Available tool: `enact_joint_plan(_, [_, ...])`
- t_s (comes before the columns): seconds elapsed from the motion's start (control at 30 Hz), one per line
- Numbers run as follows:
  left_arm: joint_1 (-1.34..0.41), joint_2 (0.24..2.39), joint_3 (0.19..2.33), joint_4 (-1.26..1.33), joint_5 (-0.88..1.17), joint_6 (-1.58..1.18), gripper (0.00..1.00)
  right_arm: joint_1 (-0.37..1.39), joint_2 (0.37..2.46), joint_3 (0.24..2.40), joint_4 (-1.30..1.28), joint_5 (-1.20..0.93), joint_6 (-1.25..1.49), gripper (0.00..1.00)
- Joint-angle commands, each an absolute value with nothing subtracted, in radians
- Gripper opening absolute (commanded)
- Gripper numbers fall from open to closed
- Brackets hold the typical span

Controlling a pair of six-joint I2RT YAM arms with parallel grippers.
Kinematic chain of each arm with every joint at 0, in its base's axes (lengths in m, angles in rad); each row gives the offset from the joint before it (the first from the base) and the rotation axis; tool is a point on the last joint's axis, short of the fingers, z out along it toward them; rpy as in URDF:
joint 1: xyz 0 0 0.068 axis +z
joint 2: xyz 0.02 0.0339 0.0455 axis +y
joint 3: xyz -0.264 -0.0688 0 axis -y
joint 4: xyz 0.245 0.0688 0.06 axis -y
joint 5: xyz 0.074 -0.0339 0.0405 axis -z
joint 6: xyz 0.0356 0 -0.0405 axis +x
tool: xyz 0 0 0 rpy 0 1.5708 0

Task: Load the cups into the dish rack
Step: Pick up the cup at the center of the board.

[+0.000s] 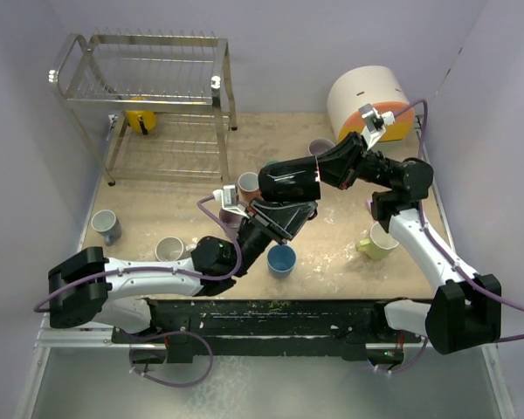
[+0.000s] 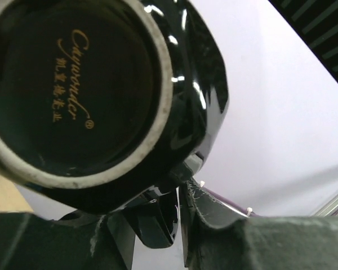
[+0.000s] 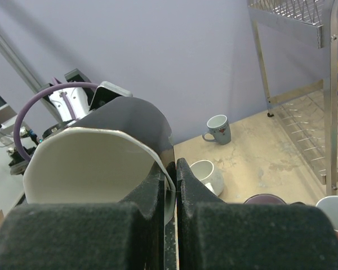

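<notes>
Gold script on the base of the black mug (image 2: 73,95) seems to read "Cayvonder", with Chinese characters and ® beside it. Right fingers (image 3: 73,236) clamp its rim. Left fingers (image 2: 45,242) flank its handle (image 2: 155,225), though whether they grip it cannot be told. It hangs above mid-tabletop (image 1: 332,253), well apart from the far-left dish rack (image 1: 148,78).

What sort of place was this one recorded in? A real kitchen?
Probably a lab test cell, not a kitchen: plain lavender walls box in a table, two robot arms are mounted at its near edge, and the dish rack and mugs look staged.
</notes>
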State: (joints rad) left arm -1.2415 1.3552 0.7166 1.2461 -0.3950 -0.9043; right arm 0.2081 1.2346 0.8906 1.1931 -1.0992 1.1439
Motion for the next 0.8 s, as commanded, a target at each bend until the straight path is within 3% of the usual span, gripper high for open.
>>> enact_joint_plan(0.0, [-1.244,1.313,0.734,1.297,-0.443,-0.929,0.28,0.204,1.185,0.890,1.254,-1.087,1.110,0.00])
enact_joint_plan(0.13, [-1.243,1.312,0.724,1.316,-0.440,-0.916,0.02,0.204,1.179,0.888,1.239,-1.098,1.088,0.00])
enact_joint_plan(0.17, [-1.243,1.311,0.721,1.320,-0.438,-0.912,0.00,0.203,1.177,0.888,1.236,-1.102,1.082,0.00])
enact_joint_plan(0.27, [-1.241,1.305,0.702,1.346,-0.433,-0.907,0.00,0.200,1.171,0.890,1.215,-1.117,1.059,0.04])
enact_joint_plan(0.43, [-1.200,1.289,0.672,1.369,-0.356,-0.956,0.00,0.177,1.152,0.893,1.176,-1.162,1.004,0.37])
enact_joint_plan(0.53, [-1.183,1.276,0.654,1.390,-0.318,-0.961,0.00,0.157,1.134,0.906,1.134,-1.206,0.947,0.51])
enact_joint_plan(0.77, [-1.144,1.200,0.599,1.343,-0.257,-0.967,0.00,0.107,1.091,0.940,0.938,-1.309,0.756,0.65])
